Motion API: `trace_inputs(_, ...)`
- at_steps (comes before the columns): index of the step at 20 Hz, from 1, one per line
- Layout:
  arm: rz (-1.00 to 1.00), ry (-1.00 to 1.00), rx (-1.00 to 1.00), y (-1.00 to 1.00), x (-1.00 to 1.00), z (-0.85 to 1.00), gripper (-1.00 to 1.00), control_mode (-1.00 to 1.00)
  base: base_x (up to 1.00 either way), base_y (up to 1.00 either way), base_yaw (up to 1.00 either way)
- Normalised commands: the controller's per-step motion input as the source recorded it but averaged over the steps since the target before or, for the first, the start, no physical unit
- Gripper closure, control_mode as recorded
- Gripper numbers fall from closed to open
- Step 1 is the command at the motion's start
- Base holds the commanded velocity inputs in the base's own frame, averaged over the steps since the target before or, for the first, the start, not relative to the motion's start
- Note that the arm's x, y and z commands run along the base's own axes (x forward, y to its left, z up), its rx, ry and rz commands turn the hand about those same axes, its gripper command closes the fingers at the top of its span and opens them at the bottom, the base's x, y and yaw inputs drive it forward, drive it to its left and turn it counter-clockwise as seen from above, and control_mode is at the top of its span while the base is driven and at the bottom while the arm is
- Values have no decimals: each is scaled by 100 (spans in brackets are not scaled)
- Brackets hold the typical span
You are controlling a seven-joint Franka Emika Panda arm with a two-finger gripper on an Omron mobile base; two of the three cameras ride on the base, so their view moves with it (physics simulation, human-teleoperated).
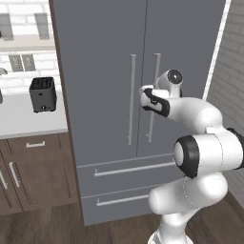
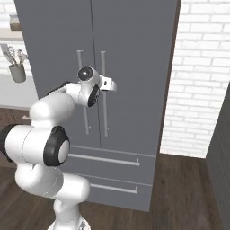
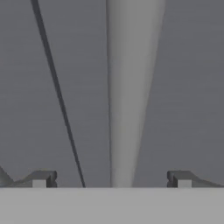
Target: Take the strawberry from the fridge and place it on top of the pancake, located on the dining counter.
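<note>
We see a white tabletop point(image 1: 24, 119) over brown cabinets point(image 1: 33, 171) to the left of the fridge point(image 1: 138, 95), with a dark toaster point(image 1: 43, 94) standing on it. The fridge and cabinets stand on a dark wood floor point(image 2: 184, 193).

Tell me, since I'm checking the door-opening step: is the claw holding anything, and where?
Nothing is held. The claw is open, its tips either side of the fridge's right door handle.
</note>
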Motion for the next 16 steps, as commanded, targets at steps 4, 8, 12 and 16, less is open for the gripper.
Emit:
trace_inputs(4,0,-4,0,-2,52,-14,-100,-100,0,0,0)
trace_inputs(8,0,-11,0,0,64,-31,-100,-100,0,0,0)
trace_inputs(12,0,-7,0,0,71,-27,-100,-100,0,0,0)
trace_inputs(16,0,2,0,0,71,-5,100,-100,0,0,0)
